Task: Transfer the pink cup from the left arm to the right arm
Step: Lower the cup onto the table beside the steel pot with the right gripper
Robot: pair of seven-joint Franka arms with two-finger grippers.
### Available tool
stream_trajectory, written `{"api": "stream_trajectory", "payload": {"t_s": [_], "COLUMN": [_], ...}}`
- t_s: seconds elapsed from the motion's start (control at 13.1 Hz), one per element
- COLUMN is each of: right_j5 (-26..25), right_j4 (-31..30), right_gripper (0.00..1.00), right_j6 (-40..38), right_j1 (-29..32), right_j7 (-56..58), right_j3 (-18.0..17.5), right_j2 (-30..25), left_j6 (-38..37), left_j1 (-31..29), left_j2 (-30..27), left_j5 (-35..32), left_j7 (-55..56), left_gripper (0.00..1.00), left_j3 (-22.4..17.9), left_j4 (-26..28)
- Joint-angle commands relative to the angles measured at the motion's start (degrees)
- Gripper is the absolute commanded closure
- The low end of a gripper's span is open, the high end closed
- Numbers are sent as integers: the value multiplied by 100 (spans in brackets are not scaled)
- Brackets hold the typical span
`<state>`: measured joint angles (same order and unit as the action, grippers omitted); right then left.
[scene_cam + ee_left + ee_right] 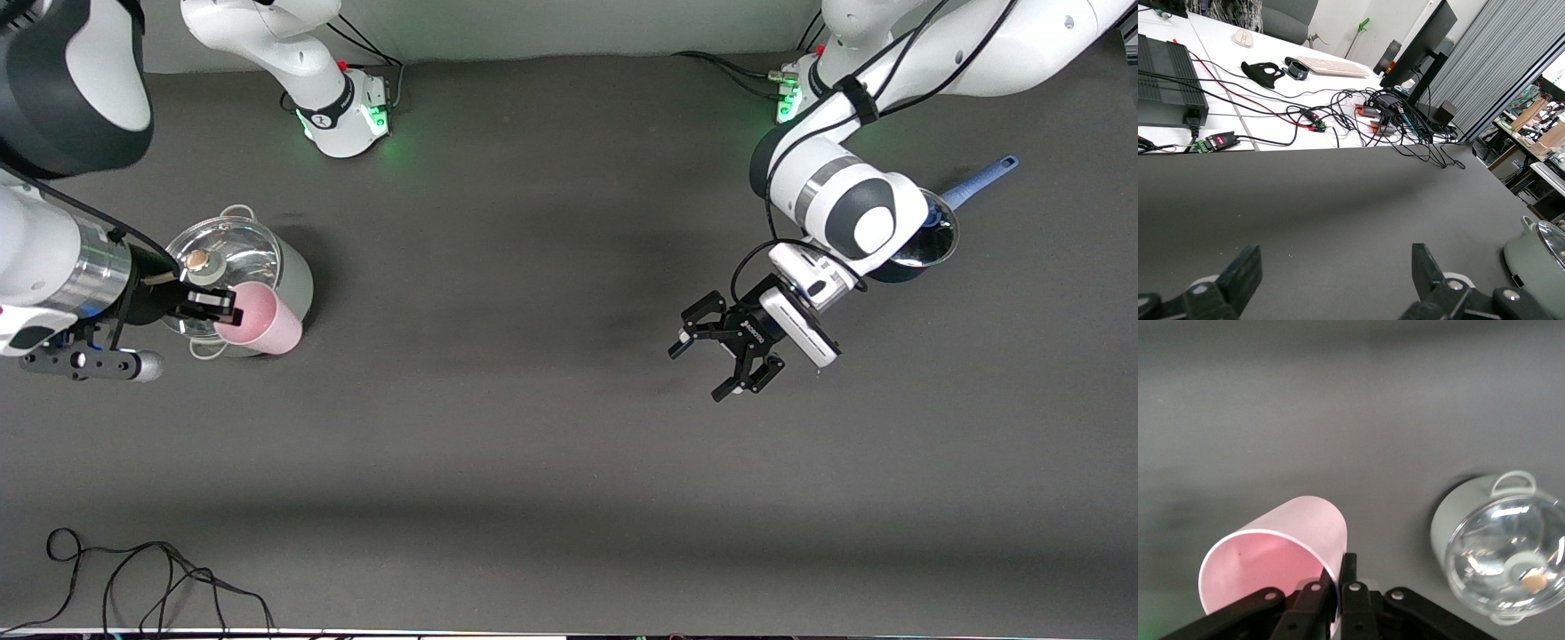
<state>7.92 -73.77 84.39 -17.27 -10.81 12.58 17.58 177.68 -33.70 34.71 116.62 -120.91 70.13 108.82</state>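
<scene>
Over the lidded pot (238,267): right hand (216,307) clamped on pink cup (260,318) rim. Well apart over bare surface (533,267): left hand (718,352), spread wide, empty.

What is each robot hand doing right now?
Left end effector: open, empty, over bare table.
Right end effector: shut on the pink cup, beside the pot.

1. The pink cup (1281,550) looks like smooth, matt plastic.
2. The tabletop (533,444) is dark grey, matt and faintly textured.
3. The pale green pot (293,276) has a satin body under a glossy clear glass lid (227,258).
4. The left hand (725,342) is matt black; the arm shells are glossy white.
</scene>
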Motion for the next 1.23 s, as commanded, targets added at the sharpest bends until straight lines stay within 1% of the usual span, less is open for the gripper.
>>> {"api": "stream_trajectory", "payload": {"t_s": [0.0,0.15,0.38,0.61,0.69,0.77,0.84,1.0,1.15], "right_j5": [-142,-142,-142,-133,-141,-142,-133,-115,-54], "right_j4": [-933,-2057,-3281,-4082,-4371,-4653,-4890,-5156,-5183], "right_gripper": [100,100,100,100,100,100,100,100,100], "right_j6": [873,1901,3237,4258,4644,5092,5479,6061,6203], "right_j1": [-92,-92,-92,-92,-83,-83,-92,-75,-31], "right_j7": [482,510,510,510,510,510,510,666,852], "right_j3": [148,157,157,157,157,166,166,166,174], "right_j2": [-280,-596,-773,-686,-642,-555,-441,-168,43], "left_j6": [223,240,504,548,609,610,610,601,584], "left_j1": [-14,47,91,83,83,135,196,232,206], "left_j2": [-60,-61,-61,-69,-200,-454,-578,-597,-710], "left_j5": [-34,-25,-34,-34,-43,-156,-566,-1506,-2254], "left_j7": [50,42,42,68,198,739,1354,2733,4008], "left_gripper": [0,0,0,0,0,0,0,0,0], "left_j3": [133,98,106,115,106,89,62,62,62], "left_j4": [-54,-45,-63,-168,-203,-195,-212,-203,-142]}}
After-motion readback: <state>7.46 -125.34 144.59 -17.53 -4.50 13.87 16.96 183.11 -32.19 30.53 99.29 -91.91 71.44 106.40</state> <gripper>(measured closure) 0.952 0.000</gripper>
